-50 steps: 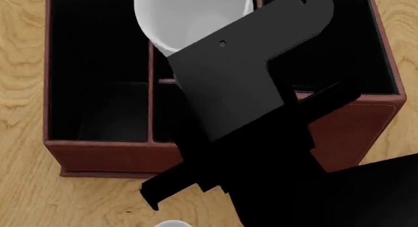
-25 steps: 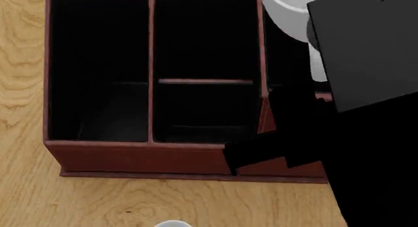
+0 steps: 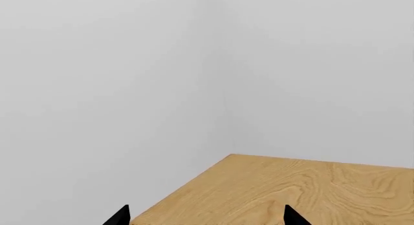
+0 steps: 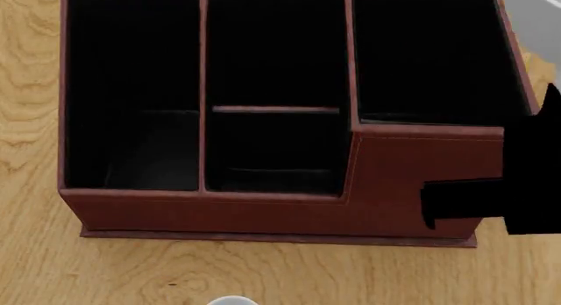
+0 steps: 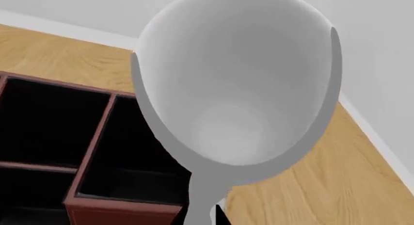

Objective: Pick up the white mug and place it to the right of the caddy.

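Clearly, the white mug (image 5: 236, 99) was held aloft by the right arm's jaws, beyond the right end of the caddy (image 4: 290, 200). The left jaws were spread.

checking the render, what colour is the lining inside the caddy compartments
Black, against reddish-brown outer walls of the caddy; clearest in the head view.
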Controlling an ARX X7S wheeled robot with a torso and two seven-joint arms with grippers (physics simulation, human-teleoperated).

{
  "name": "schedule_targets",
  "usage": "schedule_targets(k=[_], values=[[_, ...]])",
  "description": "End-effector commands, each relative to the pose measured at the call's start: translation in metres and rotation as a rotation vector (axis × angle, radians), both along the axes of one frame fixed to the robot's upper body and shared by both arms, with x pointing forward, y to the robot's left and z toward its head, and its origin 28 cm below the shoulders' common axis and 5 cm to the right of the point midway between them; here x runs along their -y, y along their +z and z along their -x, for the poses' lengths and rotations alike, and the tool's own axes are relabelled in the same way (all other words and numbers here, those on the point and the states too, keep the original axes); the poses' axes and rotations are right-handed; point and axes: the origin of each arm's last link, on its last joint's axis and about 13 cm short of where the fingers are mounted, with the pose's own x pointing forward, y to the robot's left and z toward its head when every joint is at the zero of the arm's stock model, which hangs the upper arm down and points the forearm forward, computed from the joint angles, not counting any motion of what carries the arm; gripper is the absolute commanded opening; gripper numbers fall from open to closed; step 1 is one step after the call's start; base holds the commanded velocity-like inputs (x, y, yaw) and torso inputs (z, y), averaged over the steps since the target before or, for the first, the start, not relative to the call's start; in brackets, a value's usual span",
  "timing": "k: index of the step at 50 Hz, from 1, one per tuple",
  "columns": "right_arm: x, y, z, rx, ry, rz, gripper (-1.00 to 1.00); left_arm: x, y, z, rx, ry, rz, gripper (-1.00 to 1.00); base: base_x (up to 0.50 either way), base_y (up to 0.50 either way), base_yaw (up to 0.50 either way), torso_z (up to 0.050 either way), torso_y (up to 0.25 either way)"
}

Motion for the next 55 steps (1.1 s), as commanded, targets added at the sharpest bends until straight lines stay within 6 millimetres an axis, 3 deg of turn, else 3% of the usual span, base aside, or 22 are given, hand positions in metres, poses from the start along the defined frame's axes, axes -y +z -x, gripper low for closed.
schedule_targets(k=[1,18,55], values=[[0.017,-0.003,0.008,0.027,-0.098,-0.035,-1.0,0.0,-0.001,-0.003,-0.004,-0.004,-0.002,1.0,0.0,0.0,0.0,0.0,0.0],[0.039,-0.022,0.011,-0.008,-0.217,-0.116,-1.0,0.002,-0.001,-0.006,-0.01,-0.011,-0.007,1.0,0.0,0.0,0.0,0.0,0.0],[0.054,-0.075,-0.026,-0.121,-0.266,-0.291,-1.0,0.004,-0.003,-0.01,-0.028,-0.014,-0.018,1.0,0.0,0.0,0.0,0.0,0.001]])
